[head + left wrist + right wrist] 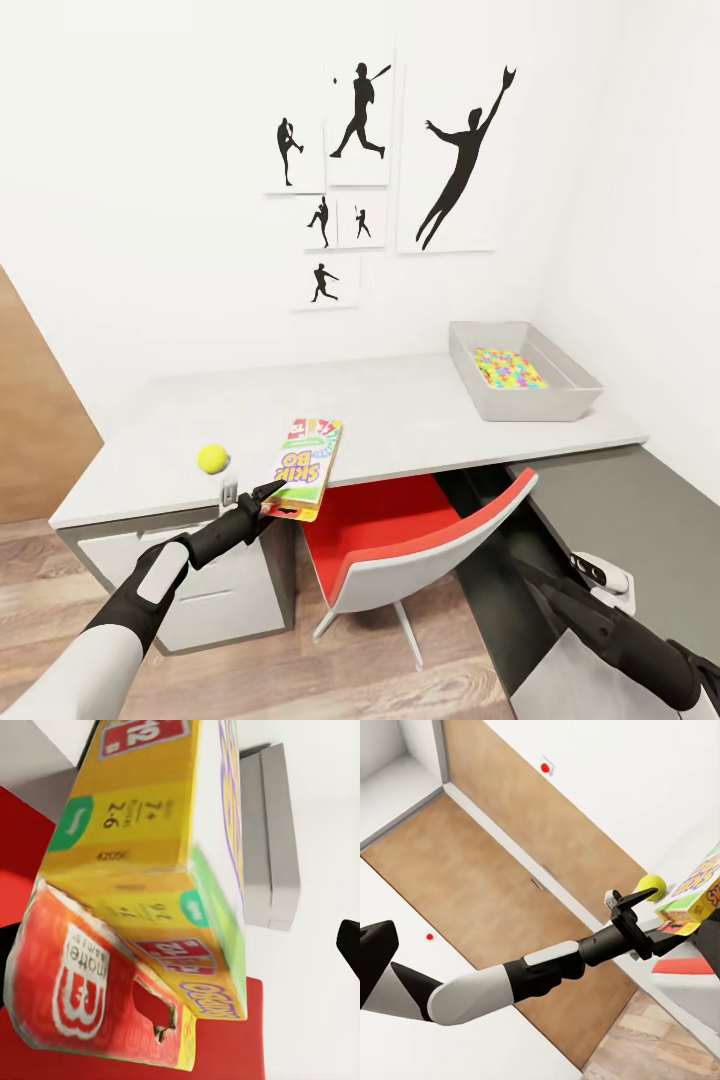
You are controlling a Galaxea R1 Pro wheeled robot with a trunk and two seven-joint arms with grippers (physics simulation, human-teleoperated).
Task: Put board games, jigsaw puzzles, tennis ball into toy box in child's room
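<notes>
— What's in the toy box (570,392)?
— I see jigsaw puzzles (507,368) lying inside it, far right on the desk (420,410).
— Fingers?
— My left gripper (272,497) is open around the board game (309,466) at the desk's front edge, beside the tennis ball (212,458). Right gripper (600,575): open and empty.

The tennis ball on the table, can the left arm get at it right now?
Probably yes. The tennis ball lies unobstructed on the table close to the left pincer, and that pincer is open and empty.
</notes>
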